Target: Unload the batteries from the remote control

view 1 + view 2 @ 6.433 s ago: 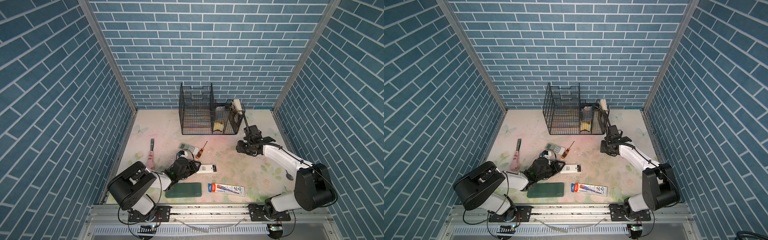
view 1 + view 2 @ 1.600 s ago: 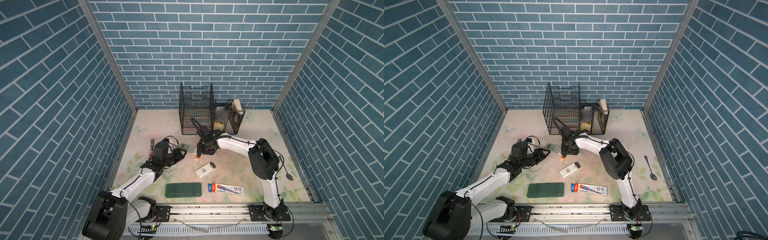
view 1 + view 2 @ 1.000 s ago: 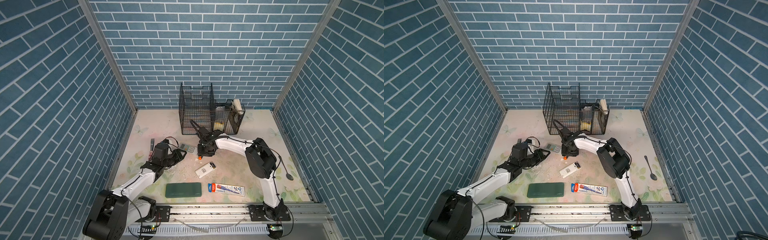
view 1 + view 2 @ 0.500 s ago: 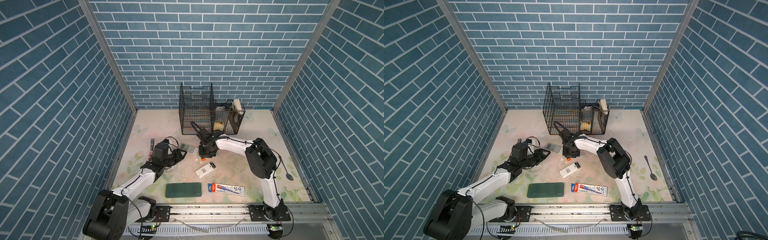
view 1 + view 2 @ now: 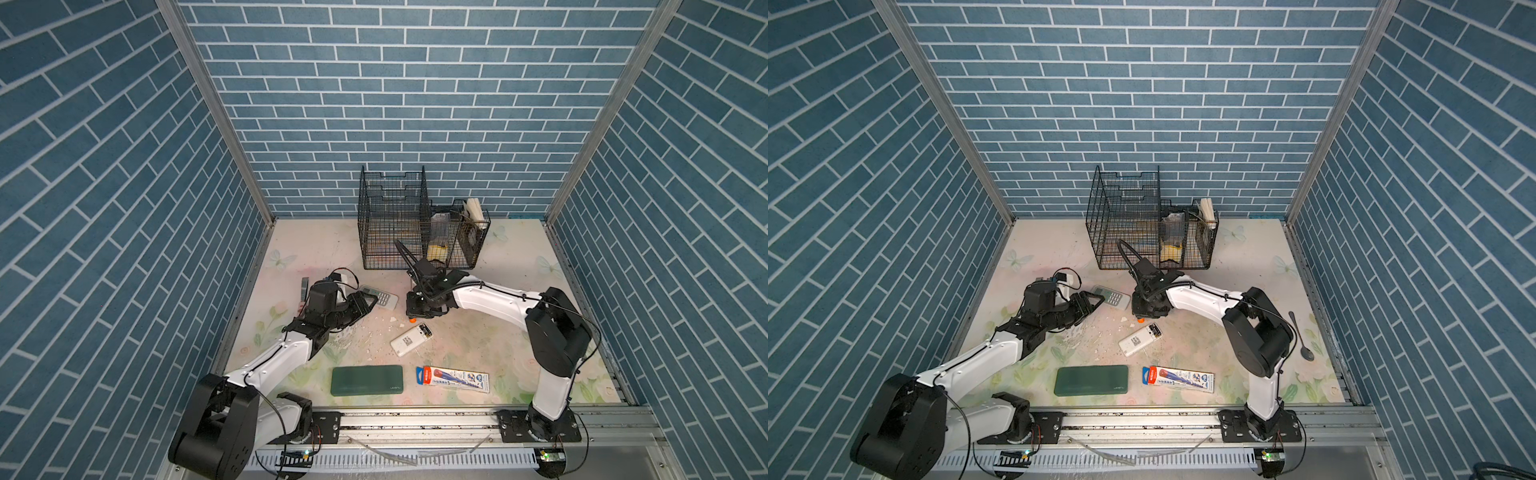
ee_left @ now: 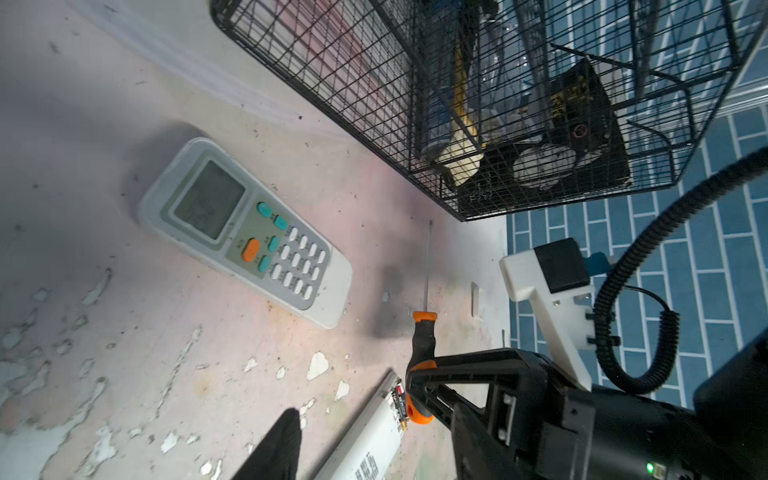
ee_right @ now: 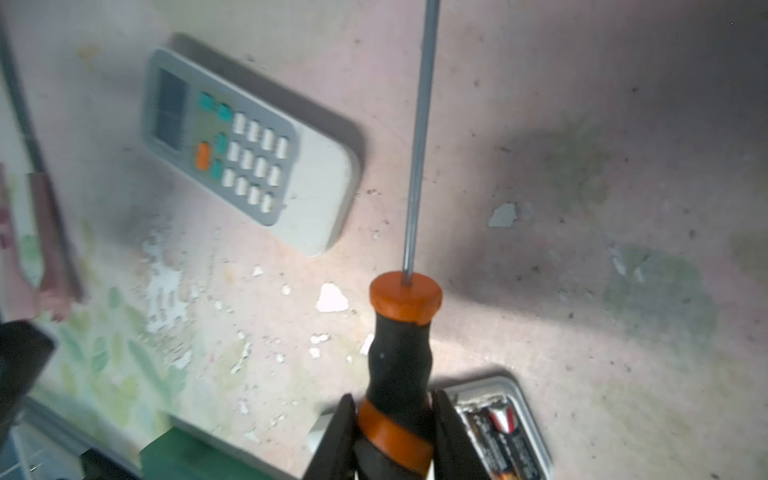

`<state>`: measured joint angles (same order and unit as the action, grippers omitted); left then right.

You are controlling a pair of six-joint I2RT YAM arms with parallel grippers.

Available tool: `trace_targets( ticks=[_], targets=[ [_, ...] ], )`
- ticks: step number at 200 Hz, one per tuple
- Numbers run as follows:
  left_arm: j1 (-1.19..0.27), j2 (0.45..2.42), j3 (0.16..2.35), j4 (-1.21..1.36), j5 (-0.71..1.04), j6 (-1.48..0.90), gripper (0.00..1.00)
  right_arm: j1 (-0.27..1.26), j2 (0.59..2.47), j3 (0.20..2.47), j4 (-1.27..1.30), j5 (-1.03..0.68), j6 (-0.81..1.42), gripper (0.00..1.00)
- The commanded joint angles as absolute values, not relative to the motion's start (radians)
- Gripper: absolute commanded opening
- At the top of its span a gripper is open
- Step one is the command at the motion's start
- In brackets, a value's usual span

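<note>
The white remote control point(image 5: 411, 339) lies face down mid-table, its battery bay open at the far end. Black batteries point(image 7: 503, 436) with coppery ends sit in that bay and also show as the batteries point(image 6: 400, 395) in the left wrist view. My right gripper point(image 5: 419, 309) hovers just behind that remote, shut on the orange-and-black screwdriver point(image 7: 399, 353) by the rear of its handle, with the shaft pointing away. My left gripper point(image 5: 365, 301) is open and empty beside a grey keypad remote point(image 5: 380, 296); both of its fingers point(image 6: 278, 444) show.
A black wire basket point(image 5: 415, 224) with clutter stands at the back. A green case point(image 5: 367, 380) and a pack of pencils lie near the front edge. A spoon point(image 5: 1302, 338) lies at the right and a pink-handled tool point(image 5: 304, 291) by the left wall. Paint flakes dot the floor.
My right gripper has closed on the screwdriver handle and shifted it slightly toward the white remote. My left gripper's jaws have spread a little; that arm has risen and moved aside.
</note>
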<state>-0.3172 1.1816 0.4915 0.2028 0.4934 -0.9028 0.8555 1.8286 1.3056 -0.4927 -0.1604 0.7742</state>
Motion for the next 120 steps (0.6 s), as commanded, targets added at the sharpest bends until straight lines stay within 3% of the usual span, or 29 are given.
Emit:
trace_targets(
  ticks=[1,120],
  targets=[
    [-0.312,1.202,0.528,0.267,0.545,-0.921,0.59,0.852,1.779,1.254,-0.403,-0.229,0.719,0.04],
    [-0.413,1.324,0.576,0.417,0.543,-0.965,0.55,0.881,1.731,1.247,-0.275,-0.385,0.638,0.0]
  ],
)
